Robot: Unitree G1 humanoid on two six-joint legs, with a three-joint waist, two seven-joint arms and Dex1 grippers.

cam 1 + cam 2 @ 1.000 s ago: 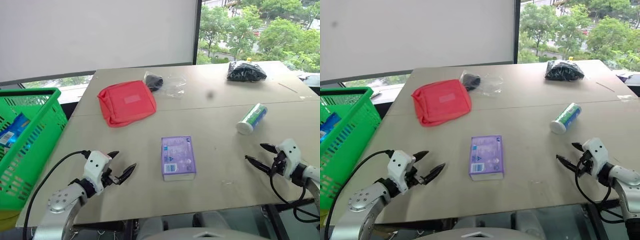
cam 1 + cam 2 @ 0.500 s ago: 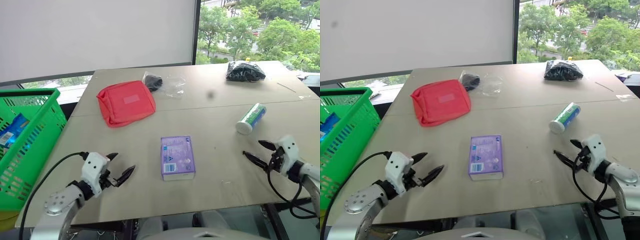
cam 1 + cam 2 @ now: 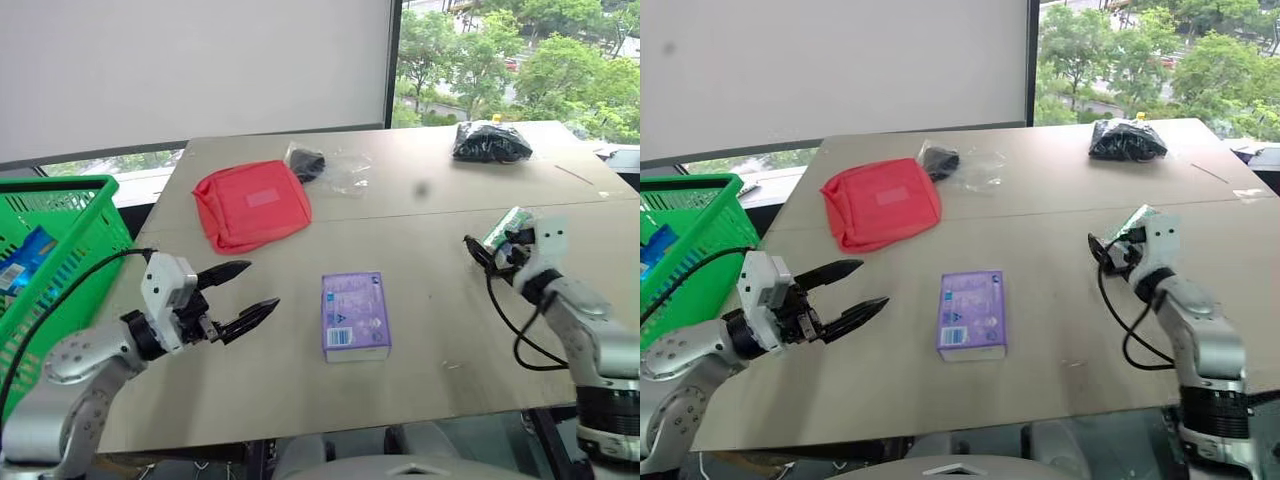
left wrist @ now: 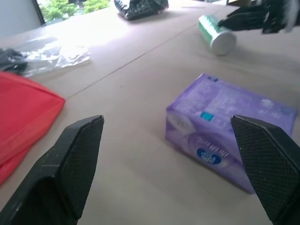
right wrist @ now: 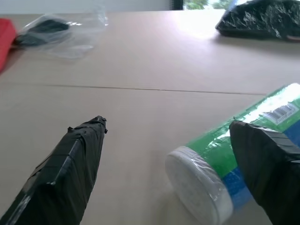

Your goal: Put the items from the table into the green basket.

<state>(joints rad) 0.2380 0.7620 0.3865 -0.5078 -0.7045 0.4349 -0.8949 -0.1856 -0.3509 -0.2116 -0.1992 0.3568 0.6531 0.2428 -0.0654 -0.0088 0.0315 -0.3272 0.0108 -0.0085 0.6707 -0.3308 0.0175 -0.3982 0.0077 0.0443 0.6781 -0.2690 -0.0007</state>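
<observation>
A: Start with the head camera. How do the arms sit?

B: The left arm reaches in from the left edge of the table (image 3: pixel 430 330), forearm raised. The left gripper (image 3: pixel 236 293) points toward the flat purple box (image 3: pixel 354 314), both black fingers spread wide with nothing between them. It hangs above the tabletop, well short of the box.

A: And the right?

B: The right arm bends up from the near right corner, and the right gripper (image 3: pixel 488 247) sits at the white-and-green cylinder (image 3: pixel 503 229), which lies on its side. Its fingers stand apart. I cannot tell from here whether either one touches it.

A: The other goods?

B: The red zip pouch (image 3: pixel 252 205) lies left of centre, the clear bag with black contents (image 3: pixel 322 167) just behind it, and the black crinkled bag (image 3: pixel 491 142) far back on the right. The green basket (image 3: pixel 62 262) stands off the table's left side with a blue packet (image 3: pixel 24 262) inside.

A: Left wrist camera?

B: Two padded fingers (image 4: pixel 70 161) far apart, empty, with the purple box (image 4: pixel 228 131) on the table between and beyond them. The pouch (image 4: pixel 23 116) is off to one side, and the cylinder (image 4: pixel 215 35) lies farther off with the other gripper (image 4: pixel 255 18) at it.

A: Right wrist camera?

B: Fingers (image 5: pixel 70 161) wide apart. The cylinder (image 5: pixel 236 147), white cap toward the camera, lies just beside one finger, partly within the gap but not clamped.
</observation>
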